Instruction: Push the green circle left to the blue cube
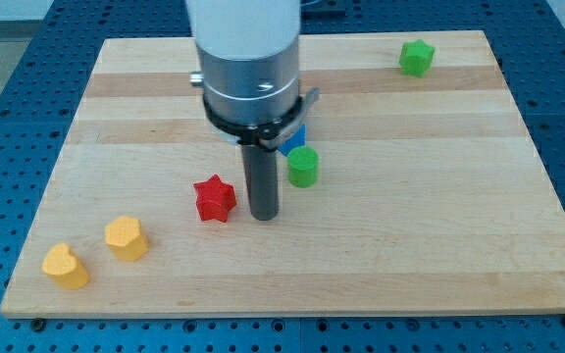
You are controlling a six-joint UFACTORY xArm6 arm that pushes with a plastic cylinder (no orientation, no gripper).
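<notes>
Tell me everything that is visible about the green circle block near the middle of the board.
The green circle is a small, bright green cylinder, plastic by its look, standing upright on the wooden board near its middle. The blue cube sits right above it in the view, mostly hidden by the arm; whether they touch is unclear. My tip rests at its lower left, apart from it.

White cylindrical arm housing, silver metal collar ringed by a black clamp, straight dark rod, my tip (264, 216).
</notes>
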